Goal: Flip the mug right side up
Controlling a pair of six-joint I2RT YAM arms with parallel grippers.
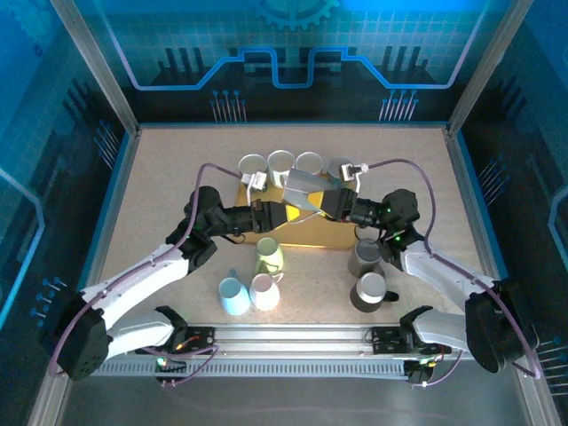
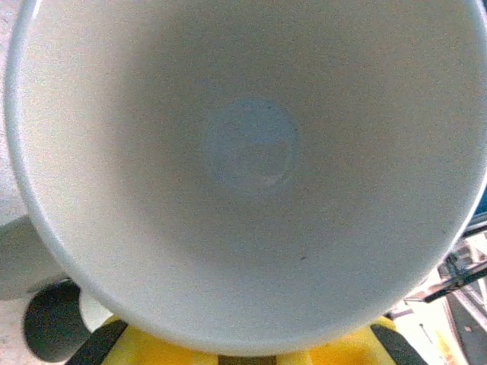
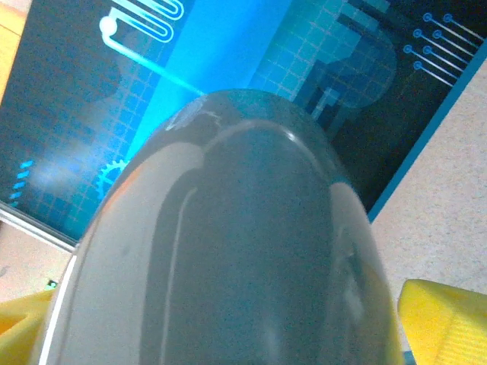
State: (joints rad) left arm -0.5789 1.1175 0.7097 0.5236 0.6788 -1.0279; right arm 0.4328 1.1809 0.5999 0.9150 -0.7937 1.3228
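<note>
A grey mug (image 1: 306, 189) lies on its side in the air between my two grippers, above a yellow block (image 1: 306, 236). My left gripper (image 1: 284, 211) is shut on the mug's handle. The left wrist view looks straight into the mug's pale inside (image 2: 251, 144), with the left gripper (image 2: 255, 354) at the lower rim. My right gripper (image 1: 331, 202) is at the mug's other end. In the right wrist view the mug's glossy grey wall (image 3: 243, 251) runs between the right gripper's (image 3: 232, 327) yellow fingers (image 3: 445, 319), which stand wide on either side of it.
Several upright mugs line the back of the yellow block, from a white one (image 1: 252, 165) to a grey one (image 1: 340, 167). Nearer the arms stand a green mug (image 1: 269, 256), a light blue one (image 1: 233, 295), a white one (image 1: 265, 291) and two dark grey ones (image 1: 364, 257) (image 1: 370, 291).
</note>
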